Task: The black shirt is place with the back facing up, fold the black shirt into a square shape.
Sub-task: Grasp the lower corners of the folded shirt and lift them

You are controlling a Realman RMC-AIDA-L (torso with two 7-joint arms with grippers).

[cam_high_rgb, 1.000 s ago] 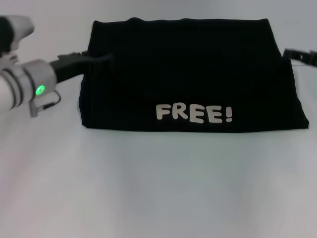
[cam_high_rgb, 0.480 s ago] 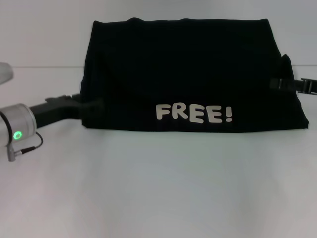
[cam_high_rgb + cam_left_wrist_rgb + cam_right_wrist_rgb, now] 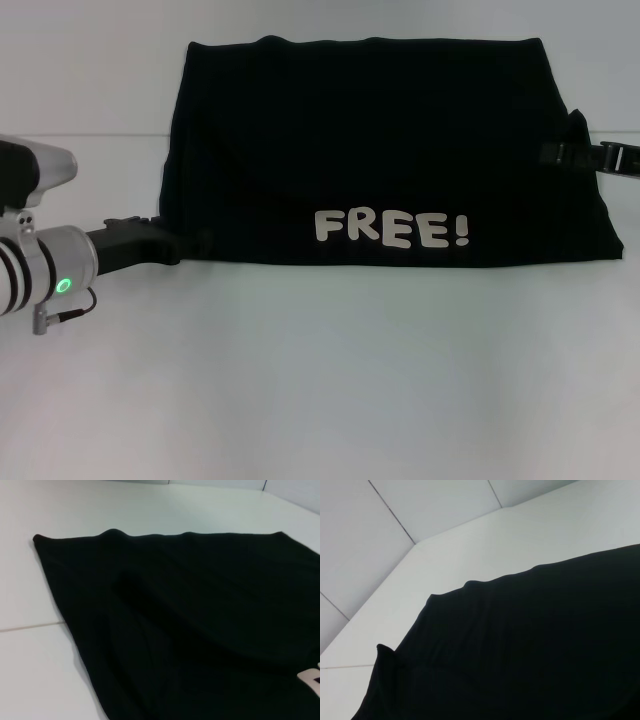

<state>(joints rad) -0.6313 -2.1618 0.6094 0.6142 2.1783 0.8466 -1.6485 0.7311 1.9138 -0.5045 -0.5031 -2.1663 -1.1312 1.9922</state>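
You have the shirt [image 3: 385, 150] lying folded on the white table [image 3: 320, 380], a wide dark block with straight far and near edges. The white lettering "FREE!" [image 3: 391, 229] faces up, close to the near edge and midway between the shirt's sides. The right side flares outward toward the near corner, and a small bump of fabric sticks up on that side, about halfway along.

Your left gripper [image 3: 165, 243] sits at the shirt's near left corner, low against the table, with its black fingers reaching into the dark cloth — you cannot tell whether they are spread or closed, because black meets black there. The silver wrist behind it shows a green light [image 3: 63, 286], and a thin cable loops beneath it.

Your right gripper [image 3: 562, 155] is at the shirt's right edge, just beside the fabric bump. Its tip merges with the cloth too, so its grip cannot be told either.

The left wrist view shows the shirt [image 3: 190, 625] spread flat with soft ridges running across it, a bit of white lettering at the frame's edge, and a table seam beside the cloth. The right wrist view shows only smooth shirt [image 3: 530, 650] against the table [image 3: 470, 555] — no fingers appear in either one.
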